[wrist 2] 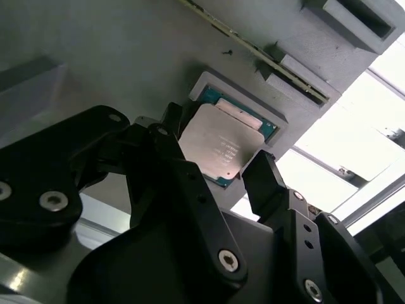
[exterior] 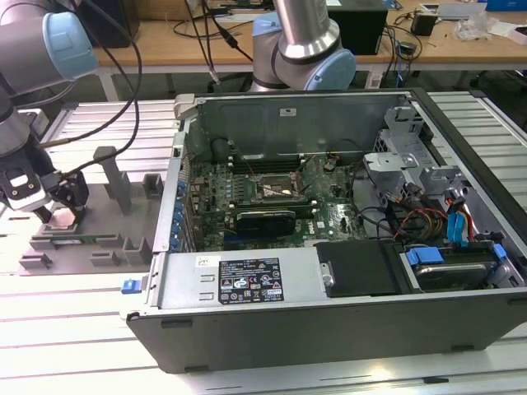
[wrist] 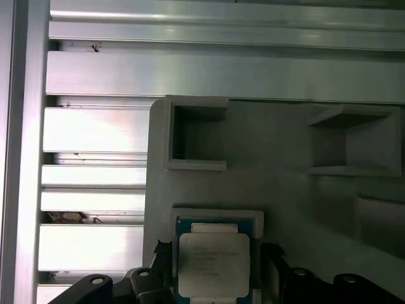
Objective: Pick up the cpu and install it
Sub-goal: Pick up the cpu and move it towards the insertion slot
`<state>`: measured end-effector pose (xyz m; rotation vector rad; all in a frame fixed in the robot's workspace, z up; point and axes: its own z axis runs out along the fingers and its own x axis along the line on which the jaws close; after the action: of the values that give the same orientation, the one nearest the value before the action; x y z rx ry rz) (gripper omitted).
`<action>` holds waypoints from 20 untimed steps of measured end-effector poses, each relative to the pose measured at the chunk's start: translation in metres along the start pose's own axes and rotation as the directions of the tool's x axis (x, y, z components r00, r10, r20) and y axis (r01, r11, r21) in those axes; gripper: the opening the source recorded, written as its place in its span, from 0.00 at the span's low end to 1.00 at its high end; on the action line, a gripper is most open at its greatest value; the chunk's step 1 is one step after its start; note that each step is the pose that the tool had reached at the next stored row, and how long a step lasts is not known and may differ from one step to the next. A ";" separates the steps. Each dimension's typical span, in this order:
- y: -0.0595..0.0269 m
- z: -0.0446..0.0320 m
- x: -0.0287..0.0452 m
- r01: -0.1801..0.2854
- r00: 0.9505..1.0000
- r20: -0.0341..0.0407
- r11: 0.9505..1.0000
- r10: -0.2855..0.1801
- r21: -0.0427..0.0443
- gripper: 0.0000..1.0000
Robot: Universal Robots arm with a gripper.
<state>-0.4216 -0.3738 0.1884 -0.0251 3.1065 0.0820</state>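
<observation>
At the exterior view's left, the gripper (exterior: 59, 216) hangs low over a grey fixture tray (exterior: 99, 239) lying on the slatted aluminium table (exterior: 82, 329). Bare slats run along the tray's left and near edges, so there is open room on those sides. In the second wrist view the cpu (wrist 2: 218, 144) lies flat in a shallow square pocket of the tray, silver top up, with its green rim showing along one edge. The jaws are spread, and the black fingers (wrist 2: 264, 180) stand one on each side of the chip, close to its edges but not gripping it. The first wrist view shows two open-topped pockets (wrist: 196, 136) in the tray beyond the chip.

Just right of the gripper, upright grey posts (exterior: 109, 173) rise from the tray. Further right, touching the tray's edge, lies an open computer case (exterior: 329, 317), whose raised metal wall stands between tray and motherboard (exterior: 247, 193). The black socket (exterior: 276, 185) sits mid-board with cables to its right. A wooden bench (exterior: 165, 37) runs along the far side.
</observation>
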 end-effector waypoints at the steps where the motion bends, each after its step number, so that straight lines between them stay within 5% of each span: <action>1: 0.0000 0.0003 0.0006 0.000 1.000 0.000 1.000 0.000 0.000 0.66; 20: 0.0001 0.0010 0.0017 0.000 1.000 0.000 1.000 0.000 0.000 0.66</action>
<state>-0.4233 -0.3737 0.1873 -0.0252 3.1063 0.0812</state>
